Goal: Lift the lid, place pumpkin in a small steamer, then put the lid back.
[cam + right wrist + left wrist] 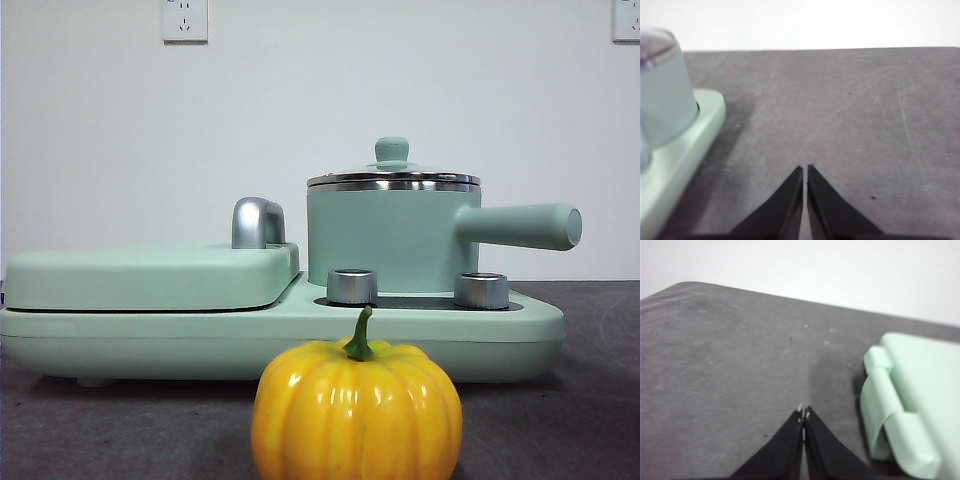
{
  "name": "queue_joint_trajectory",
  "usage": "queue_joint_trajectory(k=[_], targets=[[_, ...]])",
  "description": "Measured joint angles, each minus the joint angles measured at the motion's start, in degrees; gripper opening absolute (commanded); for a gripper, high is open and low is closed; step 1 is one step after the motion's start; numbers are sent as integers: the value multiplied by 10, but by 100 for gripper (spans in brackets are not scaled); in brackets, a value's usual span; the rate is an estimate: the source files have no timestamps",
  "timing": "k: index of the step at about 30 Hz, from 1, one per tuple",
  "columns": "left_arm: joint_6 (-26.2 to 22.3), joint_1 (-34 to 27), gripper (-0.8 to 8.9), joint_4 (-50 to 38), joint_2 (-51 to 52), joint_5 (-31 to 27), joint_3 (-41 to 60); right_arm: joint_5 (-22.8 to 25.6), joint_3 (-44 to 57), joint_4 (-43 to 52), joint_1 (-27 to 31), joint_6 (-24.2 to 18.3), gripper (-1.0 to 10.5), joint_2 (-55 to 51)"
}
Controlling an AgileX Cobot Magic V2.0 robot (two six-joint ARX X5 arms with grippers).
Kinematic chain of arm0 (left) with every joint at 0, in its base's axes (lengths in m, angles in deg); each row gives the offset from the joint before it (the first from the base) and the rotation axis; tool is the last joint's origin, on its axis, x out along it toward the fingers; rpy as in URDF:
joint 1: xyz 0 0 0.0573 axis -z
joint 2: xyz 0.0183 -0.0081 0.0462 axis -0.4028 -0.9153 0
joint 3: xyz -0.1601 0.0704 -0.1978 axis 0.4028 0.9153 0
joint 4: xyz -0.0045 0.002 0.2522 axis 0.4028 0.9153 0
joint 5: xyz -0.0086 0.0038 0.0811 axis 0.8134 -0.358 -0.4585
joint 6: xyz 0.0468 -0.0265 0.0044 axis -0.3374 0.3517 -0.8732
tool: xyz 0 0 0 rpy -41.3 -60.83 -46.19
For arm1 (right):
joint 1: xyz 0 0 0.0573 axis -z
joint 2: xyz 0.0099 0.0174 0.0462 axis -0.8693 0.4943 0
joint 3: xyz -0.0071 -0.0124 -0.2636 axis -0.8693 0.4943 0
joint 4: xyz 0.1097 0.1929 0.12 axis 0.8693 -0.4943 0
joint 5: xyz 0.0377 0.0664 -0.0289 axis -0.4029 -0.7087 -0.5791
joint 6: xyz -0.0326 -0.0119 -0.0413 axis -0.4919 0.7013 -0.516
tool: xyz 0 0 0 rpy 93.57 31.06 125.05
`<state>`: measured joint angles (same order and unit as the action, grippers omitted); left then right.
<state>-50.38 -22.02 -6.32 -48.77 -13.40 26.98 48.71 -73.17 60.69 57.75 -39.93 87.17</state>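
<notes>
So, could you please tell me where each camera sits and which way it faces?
Front: low at table height, facing the pumpkin, steamer and lid; no robot parts.
Left wrist: on the left arm, over bare table beside the griddle cover; left gripper shut.
Right wrist: on the right arm, beside the steamer; right gripper shut.
Front and right share the steamer.

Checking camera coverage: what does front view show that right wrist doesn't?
Front only: pumpkin on the table before the cooker, lid on the steamer, steamer handle, griddle cover, two knobs.
Right wrist only: right gripper, fingers together, above bare table.
Both: steamer on the cooker base.
</notes>
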Motion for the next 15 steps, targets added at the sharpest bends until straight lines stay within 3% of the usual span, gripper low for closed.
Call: queue_joint_trajectory(k=[5,9,15], targets=[[54,8,7,2,-9,50,-1,-25,-14,-2,-1,69,11,0],[86,22,7,9,-37,56,-27,-27,-69,-22,-1,120,11,2],[110,44,7,9,-109,78,-123,-67,-182,-120,-1,151,11,52]])
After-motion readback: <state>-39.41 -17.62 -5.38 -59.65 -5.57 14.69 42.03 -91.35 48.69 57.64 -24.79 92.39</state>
